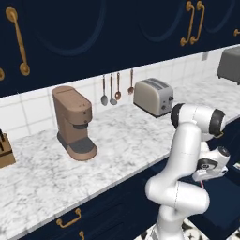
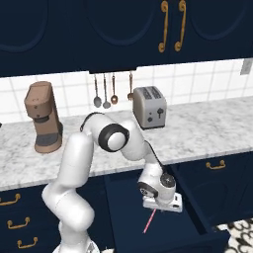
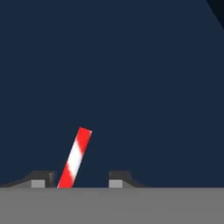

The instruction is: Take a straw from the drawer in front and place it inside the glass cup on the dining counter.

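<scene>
The straw (image 3: 75, 158) is seen between the fingertips (image 3: 43, 178) of the gripper (image 2: 159, 206), leaning close to one of them, over the navy floor of the open drawer (image 2: 192, 210). The jaws do not yet pinch it. In the right base view the straw (image 2: 149, 220) slants down below the gripper. Further back, the marbled worktop (image 2: 207, 123) carries a toaster (image 2: 149, 106) and a coffee machine (image 2: 43, 116).

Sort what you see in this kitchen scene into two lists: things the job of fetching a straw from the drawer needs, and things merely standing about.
Belongs to the job:
- straw
- open drawer
- hand

Just standing about:
- coffee machine
- toaster
- hanging utensils
- knife block
</scene>
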